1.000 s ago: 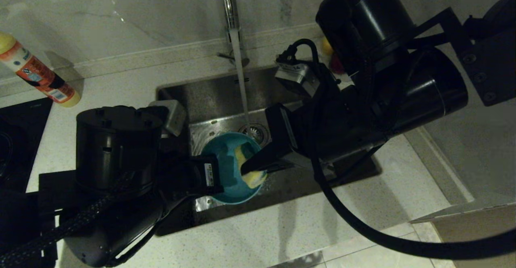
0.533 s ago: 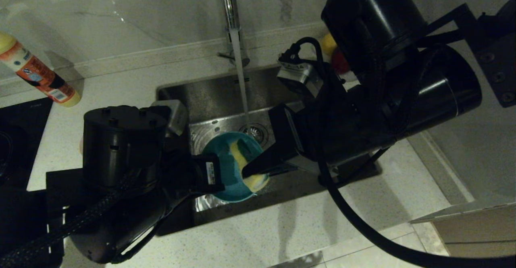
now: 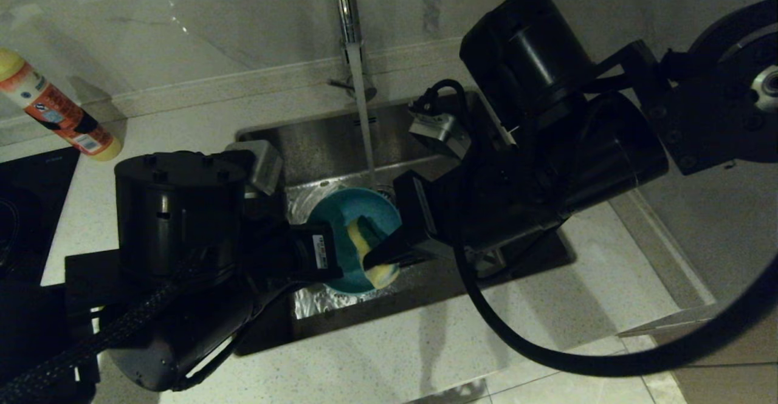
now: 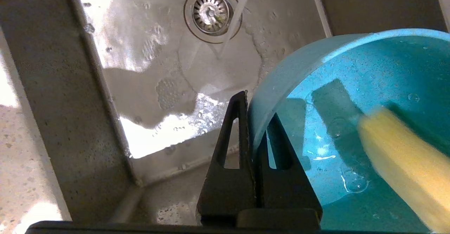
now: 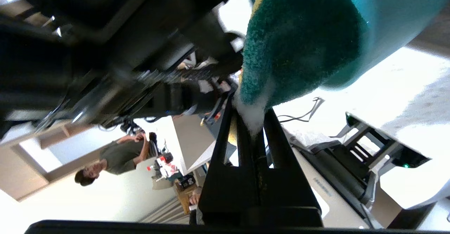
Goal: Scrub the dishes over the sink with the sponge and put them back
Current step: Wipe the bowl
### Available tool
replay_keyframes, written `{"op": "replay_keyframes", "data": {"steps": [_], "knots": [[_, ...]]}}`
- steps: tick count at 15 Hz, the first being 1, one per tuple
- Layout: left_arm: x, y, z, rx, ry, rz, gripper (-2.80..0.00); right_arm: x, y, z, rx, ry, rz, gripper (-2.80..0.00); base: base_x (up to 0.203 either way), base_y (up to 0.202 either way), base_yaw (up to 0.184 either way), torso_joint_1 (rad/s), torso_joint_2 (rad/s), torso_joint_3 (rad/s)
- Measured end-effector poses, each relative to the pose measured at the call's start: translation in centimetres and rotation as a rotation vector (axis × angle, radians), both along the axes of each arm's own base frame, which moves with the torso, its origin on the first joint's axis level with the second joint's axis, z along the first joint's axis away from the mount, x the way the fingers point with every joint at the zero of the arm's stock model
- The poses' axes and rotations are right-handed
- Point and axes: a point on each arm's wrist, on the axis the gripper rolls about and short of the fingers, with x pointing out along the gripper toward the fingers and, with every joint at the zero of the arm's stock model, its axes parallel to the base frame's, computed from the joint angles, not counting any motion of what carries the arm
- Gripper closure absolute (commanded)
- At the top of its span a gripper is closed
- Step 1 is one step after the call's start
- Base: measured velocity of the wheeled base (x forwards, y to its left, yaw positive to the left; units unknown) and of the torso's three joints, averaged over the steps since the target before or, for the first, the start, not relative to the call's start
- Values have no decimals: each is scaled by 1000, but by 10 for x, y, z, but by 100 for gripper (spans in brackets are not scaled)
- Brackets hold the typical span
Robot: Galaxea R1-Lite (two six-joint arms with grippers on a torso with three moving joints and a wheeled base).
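Over the sink (image 3: 316, 143) hangs a teal blue bowl (image 3: 343, 219), open side up, close to the running water. My left gripper (image 3: 331, 258) is shut on its rim; the left wrist view shows one finger outside the wall and one inside (image 4: 255, 111), with the bowl (image 4: 369, 82) wet. My right gripper (image 3: 382, 253) is shut on the sponge (image 3: 368, 252) and presses it into the bowl. In the right wrist view the sponge's green face (image 5: 299, 44) lies against the bowl (image 5: 397, 12), its foam pinched between the fingers (image 5: 251, 118). The sponge's yellow foam (image 4: 404, 156) shows blurred.
A tap (image 3: 343, 3) runs a stream (image 3: 363, 118) down toward the drain strainer (image 4: 211, 12). A yellow-and-orange bottle (image 3: 58, 112) lies on the counter at the far left, beside a black hob (image 3: 24, 197). The light counter (image 3: 425, 343) surrounds the sink.
The bowl has shifted a little toward the water stream and now covers the drain in the head view. The sponge has stayed in about the same place in the bowl, and the right gripper has come down slightly.
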Motion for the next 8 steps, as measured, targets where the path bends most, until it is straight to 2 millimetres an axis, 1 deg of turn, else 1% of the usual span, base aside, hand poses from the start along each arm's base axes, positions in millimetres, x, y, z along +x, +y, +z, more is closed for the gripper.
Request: {"op": "replay_keyframes", "data": {"steps": [3, 8], "knots": [[0, 0, -1, 7, -2, -4, 0, 10, -1, -5, -9, 6, -22, 0, 0, 0, 0, 0, 0, 0], [-3, 0, -8, 43, 10, -17, 0, 20, 6, -8, 14, -18, -27, 0, 0, 0, 0, 0, 0, 0]]}}
